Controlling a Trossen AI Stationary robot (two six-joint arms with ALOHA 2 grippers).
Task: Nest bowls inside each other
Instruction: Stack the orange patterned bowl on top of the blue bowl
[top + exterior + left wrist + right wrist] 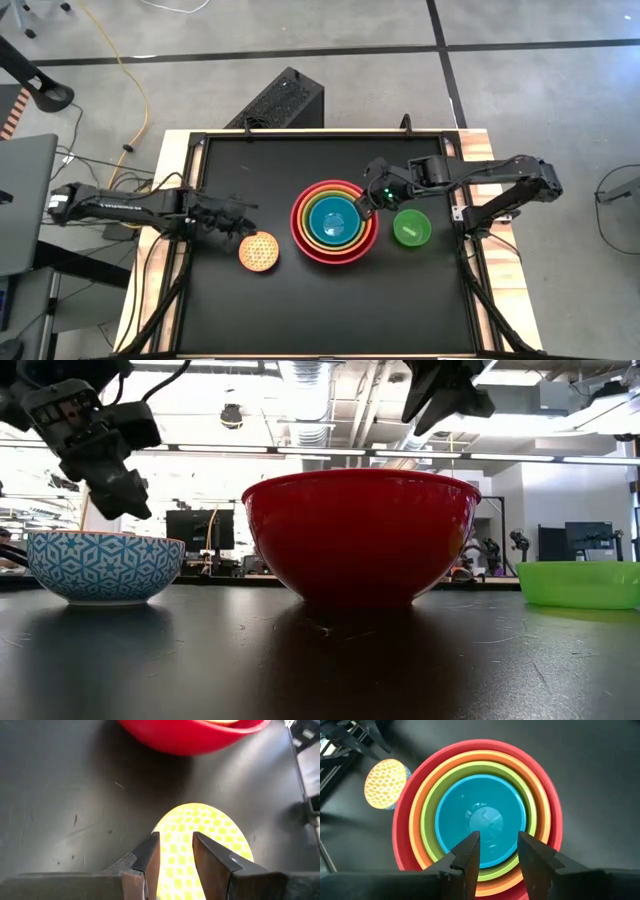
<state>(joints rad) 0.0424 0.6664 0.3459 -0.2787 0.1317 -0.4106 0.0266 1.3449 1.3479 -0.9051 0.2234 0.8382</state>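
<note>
A red bowl (300, 228) stands at the table's middle with an orange (417, 810), a lime green (427, 820) and a blue bowl (485, 815) nested in it. The dotted yellow bowl (259, 252), blue-patterned outside (105, 567), rests on its base to the left. A small green bowl (411, 228) sits to the right. My left gripper (176, 845) hangs open just above the yellow bowl's rim. My right gripper (497, 842) hangs open above the nested stack, with nothing between its fingers.
The black tabletop (330, 310) has free room along its near side. A dark box (282, 100) stands on the floor beyond the far edge, and a grey laptop (20, 200) lies off the table's left side.
</note>
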